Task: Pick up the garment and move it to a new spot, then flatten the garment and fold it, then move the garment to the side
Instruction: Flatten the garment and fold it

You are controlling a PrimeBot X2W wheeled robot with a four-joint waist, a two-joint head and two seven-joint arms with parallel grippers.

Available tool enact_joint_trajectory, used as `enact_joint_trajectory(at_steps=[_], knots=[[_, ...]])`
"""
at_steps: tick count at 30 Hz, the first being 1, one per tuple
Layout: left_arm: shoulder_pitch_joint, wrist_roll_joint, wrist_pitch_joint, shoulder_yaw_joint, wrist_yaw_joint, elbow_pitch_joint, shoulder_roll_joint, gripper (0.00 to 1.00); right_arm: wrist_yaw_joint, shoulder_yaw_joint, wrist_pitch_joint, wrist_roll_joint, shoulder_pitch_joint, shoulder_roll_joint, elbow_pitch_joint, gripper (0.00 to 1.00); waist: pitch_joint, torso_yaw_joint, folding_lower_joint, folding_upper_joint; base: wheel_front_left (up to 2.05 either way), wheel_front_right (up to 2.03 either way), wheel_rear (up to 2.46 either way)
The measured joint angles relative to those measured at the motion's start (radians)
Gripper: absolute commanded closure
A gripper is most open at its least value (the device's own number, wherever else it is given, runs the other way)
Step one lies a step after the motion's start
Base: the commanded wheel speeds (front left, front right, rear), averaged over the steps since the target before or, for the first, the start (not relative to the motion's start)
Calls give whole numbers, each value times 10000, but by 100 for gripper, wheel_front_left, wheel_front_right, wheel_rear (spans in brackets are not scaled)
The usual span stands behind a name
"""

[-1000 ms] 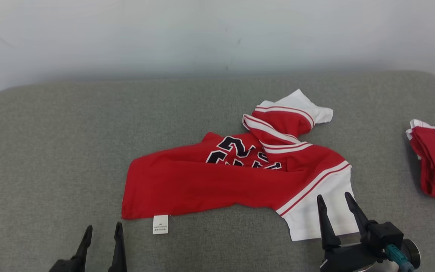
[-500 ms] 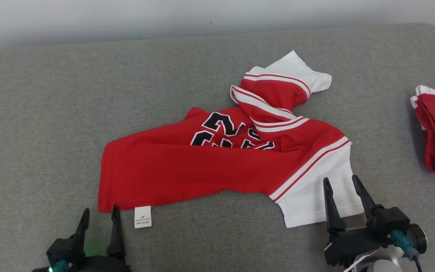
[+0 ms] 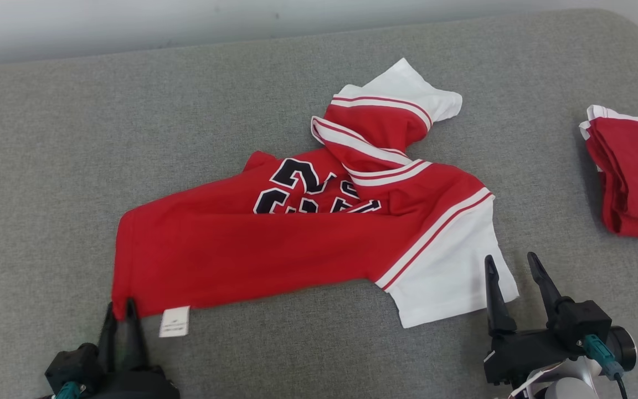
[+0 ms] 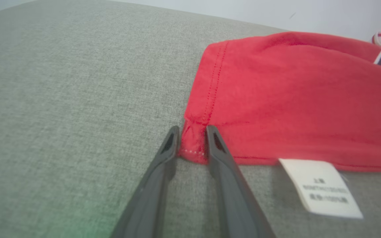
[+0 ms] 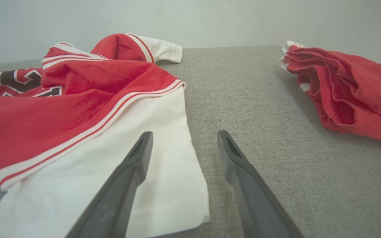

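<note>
The garment point(image 3: 252, 249) is a red jersey with white sleeves and dark numbers, lying crumpled on the grey cushioned surface point(image 3: 47, 166). My left gripper point(image 3: 119, 307) is at its near left hem corner. In the left wrist view the two fingers have closed in on that corner of the garment point(image 4: 293, 92), with the cloth bunched between the tips of the left gripper point(image 4: 192, 130). My right gripper point(image 3: 510, 260) stands open at the near edge of the white sleeve. In the right wrist view the right gripper point(image 5: 184, 135) straddles the sleeve's edge of the garment point(image 5: 61, 109), one finger over the cloth.
A second red garment point(image 3: 634, 177) lies folded at the far right, also seen as the red pile point(image 5: 352, 89) in the right wrist view. A white care label point(image 3: 175, 321) hangs from the hem beside my left gripper. A pale wall runs behind the surface.
The head camera has tilted down. My left gripper has gone forward to the hem corner and its fingers have closed in on the cloth. The right gripper stays open by the sleeve.
</note>
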State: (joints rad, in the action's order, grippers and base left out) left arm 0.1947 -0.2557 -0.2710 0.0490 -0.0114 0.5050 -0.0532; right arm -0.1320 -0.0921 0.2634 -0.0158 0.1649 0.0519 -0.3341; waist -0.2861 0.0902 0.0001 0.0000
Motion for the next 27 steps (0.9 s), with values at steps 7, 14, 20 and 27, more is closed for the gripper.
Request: enact_joint_trajectory(at_steps=[7,14,20,27], knots=[[73,-29,-2,6,-25,123,10,100,0,-222,2,6,-64,0,-196,0,20,23,-1,0,0,0,0],[-30,23,12,-56,-113,63,15,100,0,-255,0,12,-234,2,-755,0,76,-90,-1,0,0,0,0],[-45,148,12,-159,-165,44,13,100,0,-211,15,-297,-155,2,-1415,20,81,-182,-1,0,0,0,0],[-41,303,46,-236,-324,-282,15,100,0,15,8,-769,81,-2,-1400,100,102,-281,0,0,0,0,0]])
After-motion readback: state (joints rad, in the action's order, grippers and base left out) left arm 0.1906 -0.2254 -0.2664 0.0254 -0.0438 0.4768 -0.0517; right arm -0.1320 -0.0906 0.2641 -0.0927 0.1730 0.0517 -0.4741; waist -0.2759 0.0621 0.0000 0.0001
